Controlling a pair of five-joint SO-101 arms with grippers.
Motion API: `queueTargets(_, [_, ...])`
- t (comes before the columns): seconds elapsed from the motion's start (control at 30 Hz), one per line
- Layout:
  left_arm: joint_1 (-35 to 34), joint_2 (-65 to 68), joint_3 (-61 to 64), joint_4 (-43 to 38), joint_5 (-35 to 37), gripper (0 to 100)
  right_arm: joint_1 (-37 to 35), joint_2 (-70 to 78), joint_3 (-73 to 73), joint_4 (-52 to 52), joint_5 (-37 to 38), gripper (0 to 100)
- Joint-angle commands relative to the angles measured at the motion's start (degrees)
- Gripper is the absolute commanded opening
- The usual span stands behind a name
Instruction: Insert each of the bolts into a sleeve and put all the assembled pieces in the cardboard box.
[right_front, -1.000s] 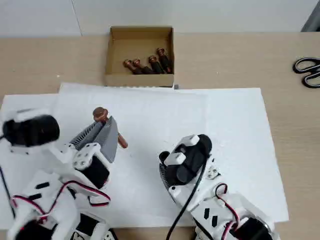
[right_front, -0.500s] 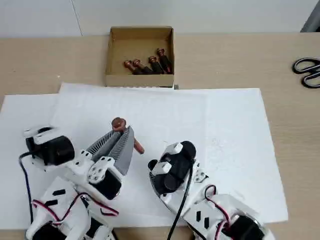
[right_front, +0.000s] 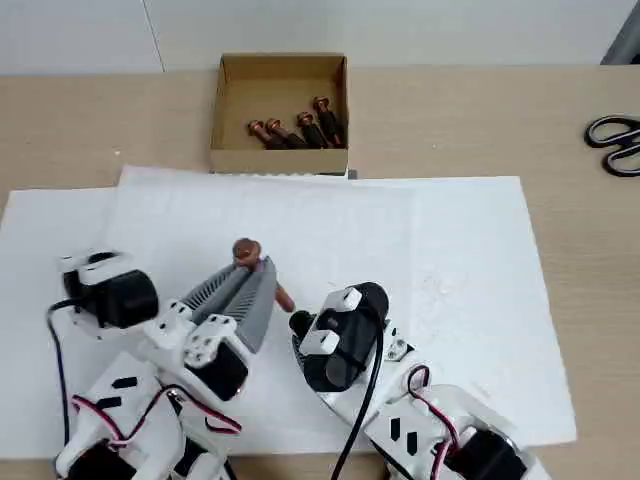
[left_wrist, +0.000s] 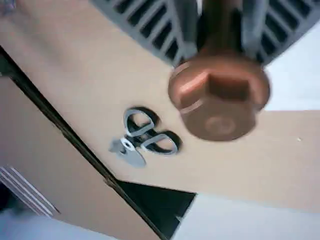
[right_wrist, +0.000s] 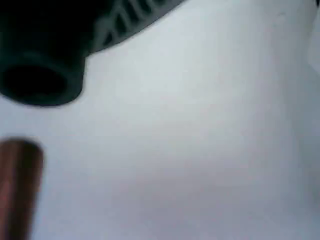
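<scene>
My left gripper (right_front: 252, 270) is shut on a copper bolt (right_front: 246, 251), its hex head (left_wrist: 218, 97) sticking out past the grey fingers (left_wrist: 150, 22) and its shaft end slanting toward the right arm. The right gripper (right_front: 306, 326) is shut on a black sleeve (right_front: 301, 323). In the right wrist view the sleeve's open mouth (right_wrist: 37, 80) faces the bolt's shaft tip (right_wrist: 17, 187), a small gap apart. The cardboard box (right_front: 215, 110) stands at the table's far side with several assembled pieces (right_front: 295, 128) inside.
White paper sheets (right_front: 450, 260) cover the work area under both arms. Black-handled scissors (right_front: 615, 143) lie on the bare wood at the far right, the same scissors (left_wrist: 142, 137) lying beyond the bolt head in the left wrist view.
The left arm has carried the bolt rightward and nearer the front edge, while the right gripper shifted left with the sleeve; bolt tip and sleeve now nearly meet.
</scene>
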Motion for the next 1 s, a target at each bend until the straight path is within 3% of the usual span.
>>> queueTargets(0.0, [1.5,-0.2,0.7,-1.8,0.1,1,-0.3,-0.4,-0.3,-1.6,0.8,0.2])
queueTargets(0.53, [1.8,-0.4,0.7,-1.3,0.1,1,-0.2,-0.5,-0.5,-1.7,0.9,0.2])
queueTargets(0.97, [2.0,-0.3,-1.5,6.5,0.1,1,-0.2,-0.4,-0.5,-4.4,2.6,0.2])
